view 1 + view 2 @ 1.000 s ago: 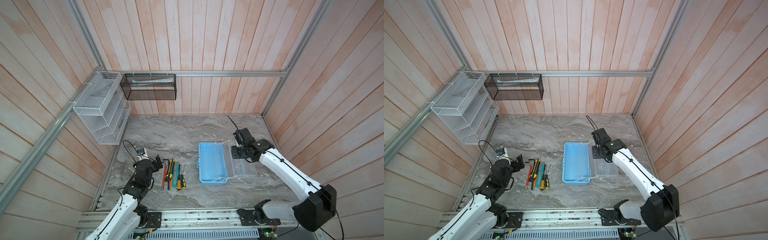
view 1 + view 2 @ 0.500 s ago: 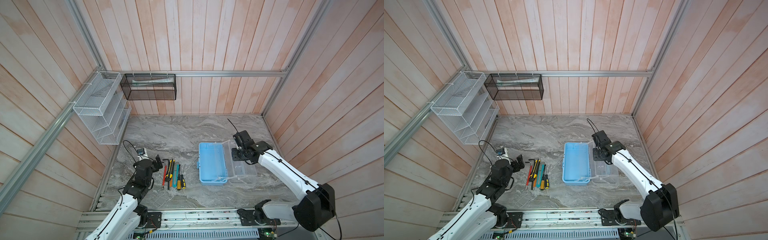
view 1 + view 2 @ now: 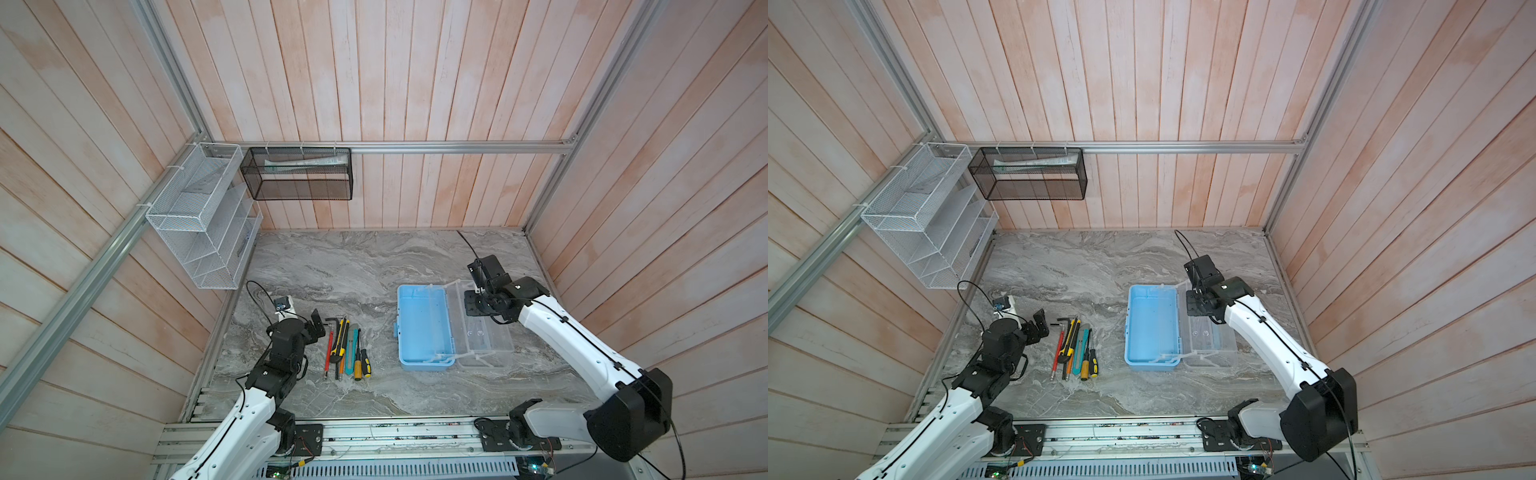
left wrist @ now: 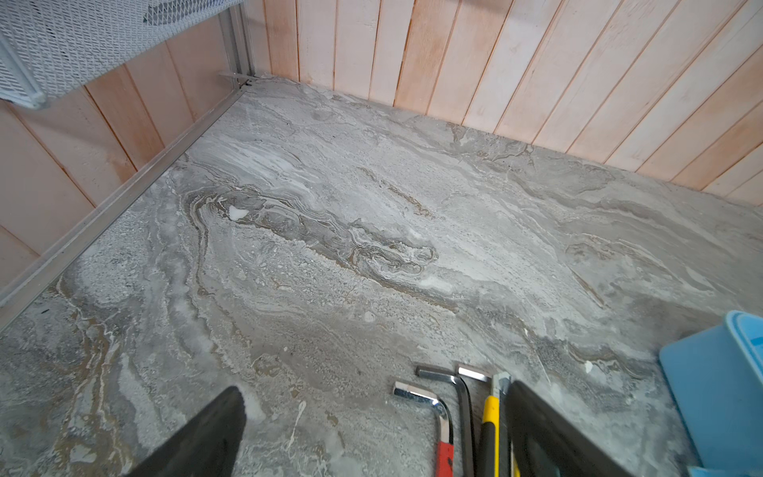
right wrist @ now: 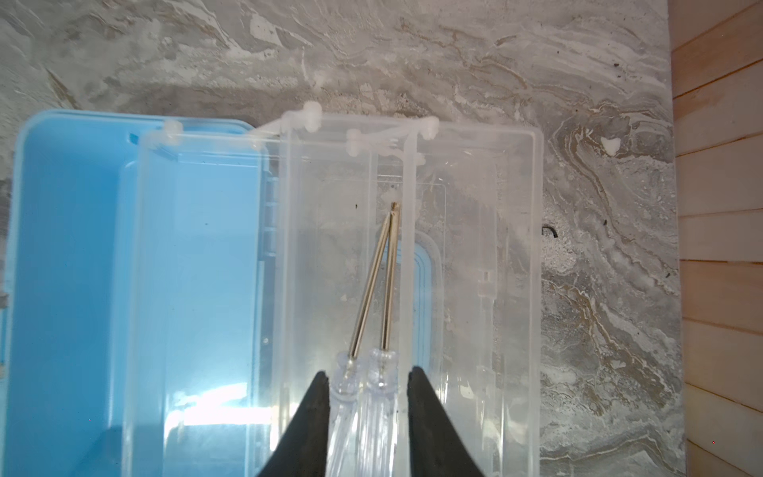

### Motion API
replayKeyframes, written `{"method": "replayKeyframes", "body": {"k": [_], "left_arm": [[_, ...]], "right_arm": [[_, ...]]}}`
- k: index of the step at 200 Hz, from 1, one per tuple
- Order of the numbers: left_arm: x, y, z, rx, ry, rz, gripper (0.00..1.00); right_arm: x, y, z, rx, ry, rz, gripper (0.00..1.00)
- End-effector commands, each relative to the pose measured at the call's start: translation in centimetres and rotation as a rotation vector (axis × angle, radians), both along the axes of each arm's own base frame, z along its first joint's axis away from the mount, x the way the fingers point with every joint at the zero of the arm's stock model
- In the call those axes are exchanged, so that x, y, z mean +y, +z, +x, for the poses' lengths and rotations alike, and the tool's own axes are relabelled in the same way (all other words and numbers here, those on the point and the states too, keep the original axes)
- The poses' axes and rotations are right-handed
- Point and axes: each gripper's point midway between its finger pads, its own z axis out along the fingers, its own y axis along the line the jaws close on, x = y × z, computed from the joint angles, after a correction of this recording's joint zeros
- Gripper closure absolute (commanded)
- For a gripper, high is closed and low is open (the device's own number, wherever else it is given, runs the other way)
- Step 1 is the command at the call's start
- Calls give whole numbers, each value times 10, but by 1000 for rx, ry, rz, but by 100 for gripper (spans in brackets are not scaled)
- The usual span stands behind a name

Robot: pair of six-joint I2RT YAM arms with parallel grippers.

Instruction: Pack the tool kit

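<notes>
While the left gripper stands wide open by the tools on the table, the right gripper flanks 2 screwdrivers over the open box's clear lid; whether it grips them is unclear.

Pale plank walls surround grey marbled tabletop.
</notes>
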Motion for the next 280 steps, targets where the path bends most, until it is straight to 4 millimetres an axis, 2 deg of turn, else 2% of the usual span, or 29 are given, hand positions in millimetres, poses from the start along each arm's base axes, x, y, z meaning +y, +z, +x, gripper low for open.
{"method": "replayKeyframes", "body": {"k": [1,15,37,76,108,145,170,199,280], "left_arm": [[2,13,2,-42,10,-6,0],[2,14,1,-46,11,-9,0],[3,15,0,-54,14,-12,0],[4,16,-1,-60,13,-13,0],[3,16,-1,-59,9,-13,0],[6,18,-5,-79,23,-19,0],[7,20,-7,-91,20,-22,0],[6,20,-7,-89,16,-22,0],[6,21,-7,-94,16,-25,0]], "right_arm": [[33,26,3,-50,71,71,69],[69,33,1,-88,134,131,69],[129,27,-12,-85,244,213,69],[220,-9,-55,-64,426,268,69],[270,-51,-93,71,512,294,68],[291,-104,-120,179,565,208,67],[301,-123,-131,233,585,187,66],[304,-134,-128,252,577,142,66],[312,-143,-119,241,581,83,66]]}}
